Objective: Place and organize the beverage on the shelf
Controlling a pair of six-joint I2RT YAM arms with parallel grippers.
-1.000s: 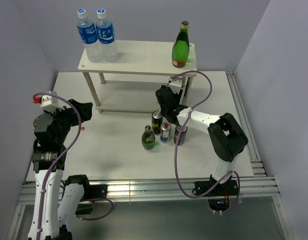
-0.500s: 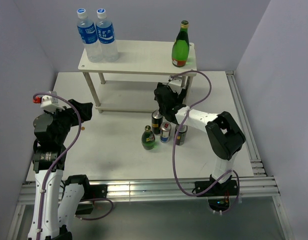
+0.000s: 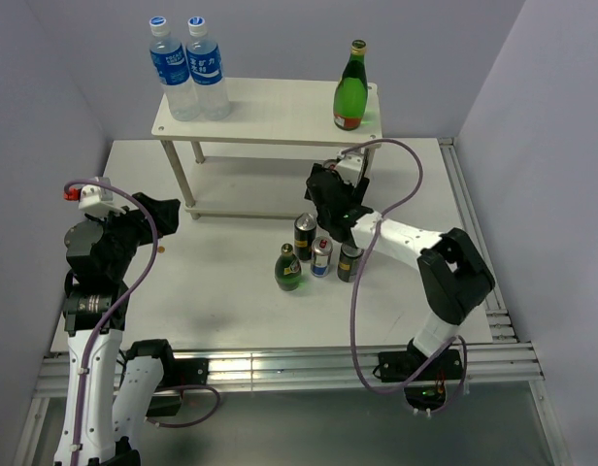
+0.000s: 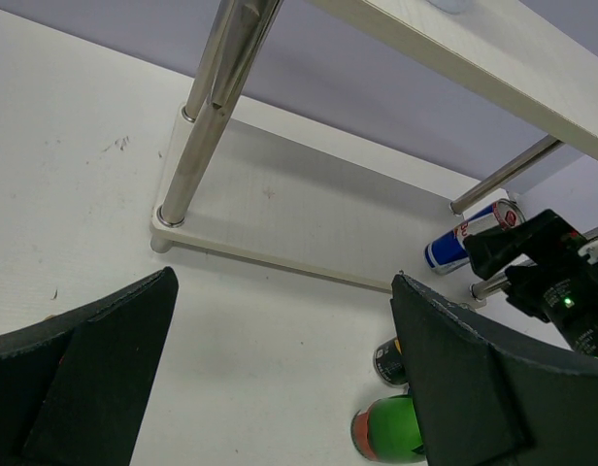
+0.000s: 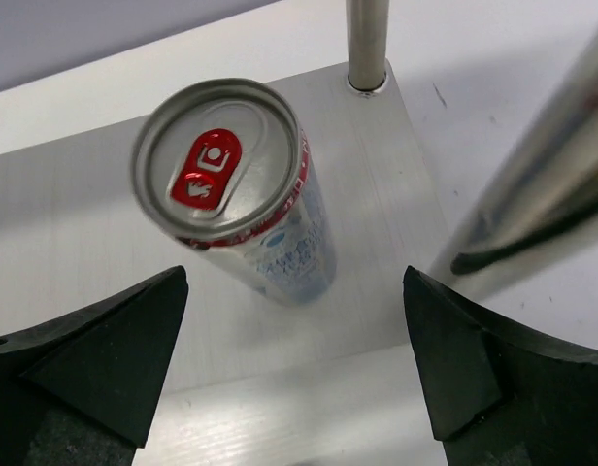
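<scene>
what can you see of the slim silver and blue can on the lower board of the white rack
The slim silver and blue can stands upright on the lower white board of the rack, near a corner by a thin metallic post. It looks like aluminium: silver lid with a red pull tab lying flat, silver body with blue print. Only the board touches it; the open right gripper hangs above, its black fingers on either side and clear of it.

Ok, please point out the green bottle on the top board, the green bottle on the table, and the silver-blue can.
green bottle on the top board (image 3: 349, 97), top external view, its green body
green bottle on the table (image 3: 290, 276), top external view, its green body
silver-blue can (image 5: 219, 160), right wrist view, its lid
</scene>
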